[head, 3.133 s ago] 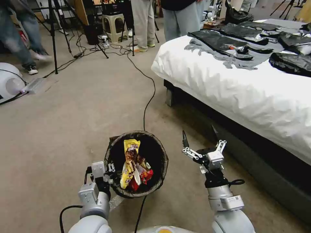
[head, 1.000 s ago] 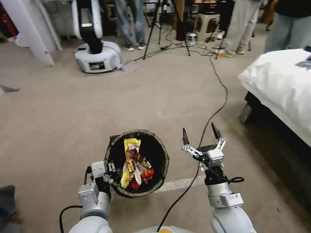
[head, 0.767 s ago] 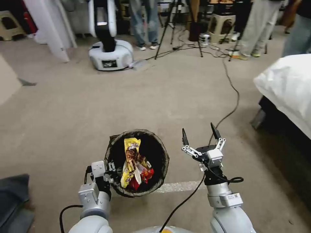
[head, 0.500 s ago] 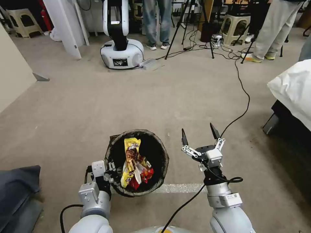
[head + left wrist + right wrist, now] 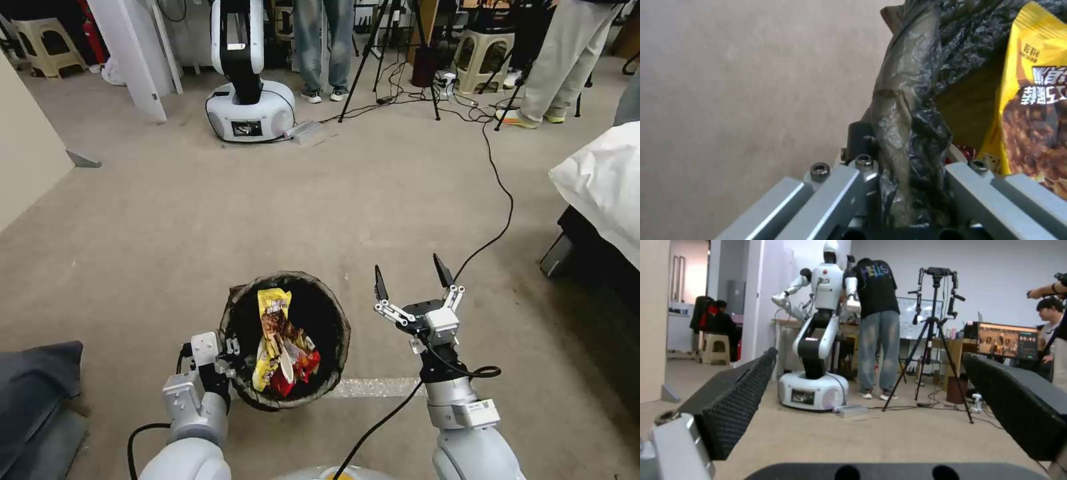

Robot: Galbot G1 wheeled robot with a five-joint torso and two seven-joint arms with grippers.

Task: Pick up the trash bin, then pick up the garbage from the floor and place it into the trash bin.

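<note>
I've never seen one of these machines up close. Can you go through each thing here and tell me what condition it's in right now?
Trash bin: held up by its rim, bag-lined, open-topped.
Yellow snack wrapper: crumpled, standing inside the bin.
Red wrapper: crumpled, inside the bin.
Left gripper: shut on the bin's rim.
Right gripper: open, empty, beside the bin.
Black cable: lying loose across the floor.

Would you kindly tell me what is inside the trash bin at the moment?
Inside the trash bin, a yellow-brown snack wrapper stands over a red wrapper and a white scrap. Anything beneath them is covered. The left claw grips the rim.
</note>
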